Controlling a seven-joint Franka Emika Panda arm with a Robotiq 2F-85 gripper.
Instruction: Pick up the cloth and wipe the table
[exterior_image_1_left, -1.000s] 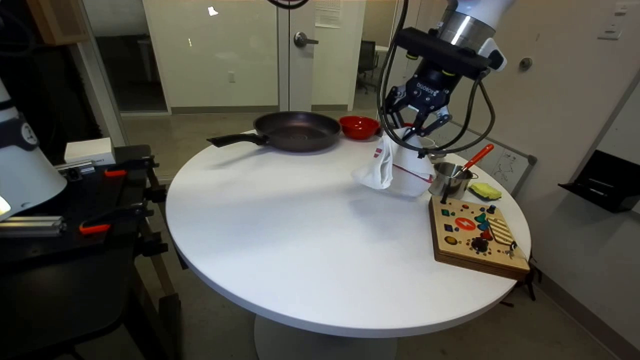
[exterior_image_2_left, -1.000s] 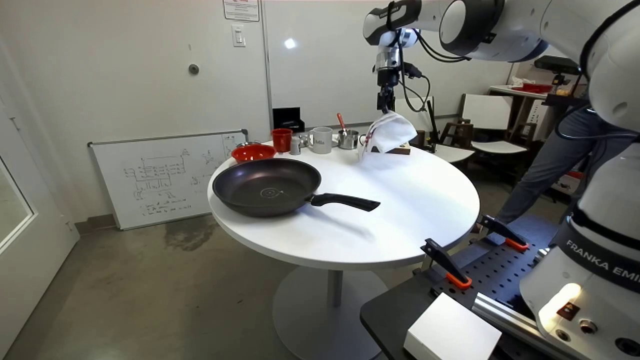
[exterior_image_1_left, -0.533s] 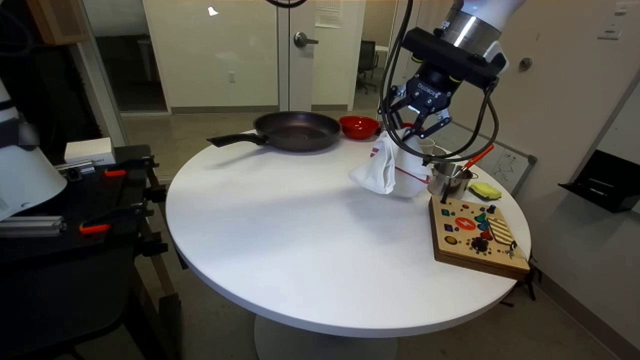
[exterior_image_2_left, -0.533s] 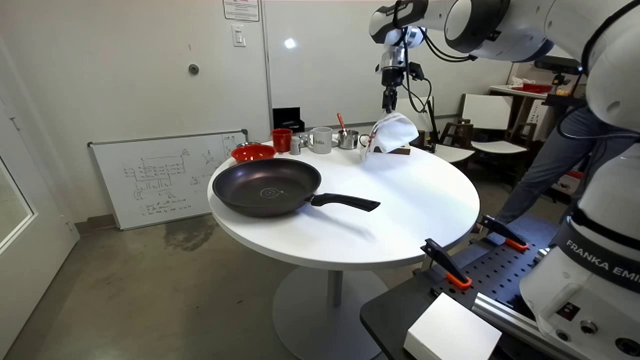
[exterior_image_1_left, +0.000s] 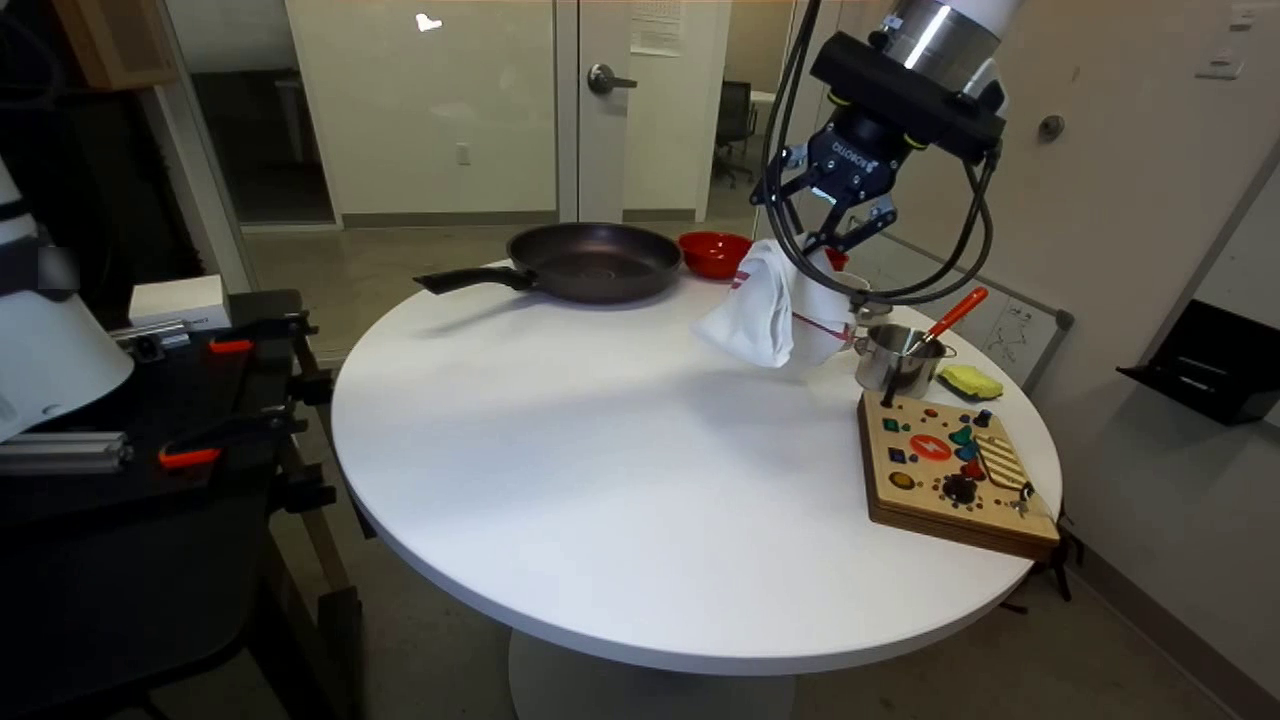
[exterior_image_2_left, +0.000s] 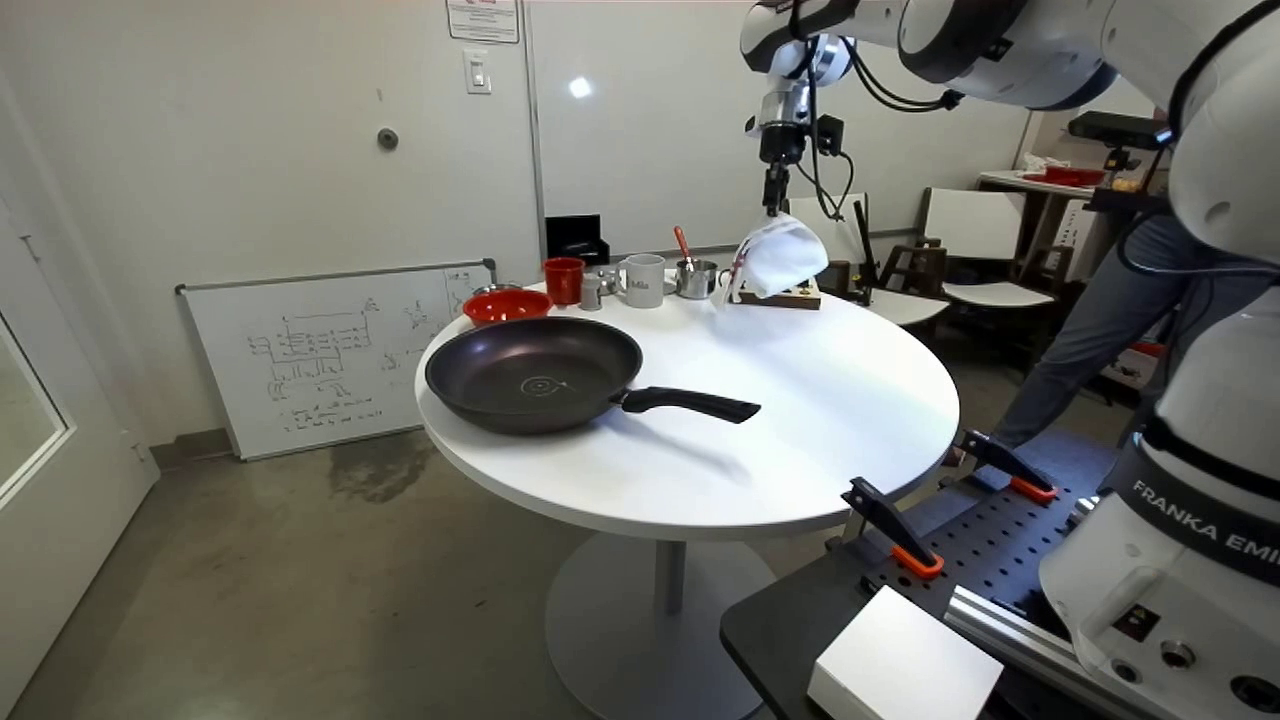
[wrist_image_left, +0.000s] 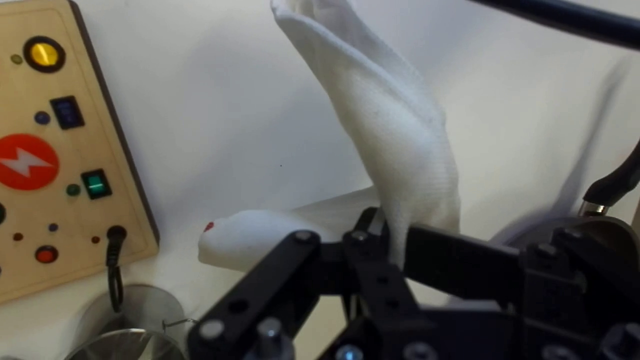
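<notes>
1. While the cloth (exterior_image_1_left: 765, 318) is hanging over the table (exterior_image_1_left: 600, 520), it is going a bit higher than a moment ago.
2. So picking up is looking done, but up there it is not wiping anything.
3. The hand (exterior_image_2_left: 775, 208) is pinching the cloth tight, leaving almost no gap.
4. The pot (exterior_image_1_left: 886, 362) and the board (exterior_image_1_left: 952, 478) are sitting nearby.

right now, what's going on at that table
The robot's gripper holds a white cloth, which hangs in folds over the round table, apparently not touching it, so probably no wiping at this instant. A frying pan, a metal pot and a wooden board sit on the table.
</notes>
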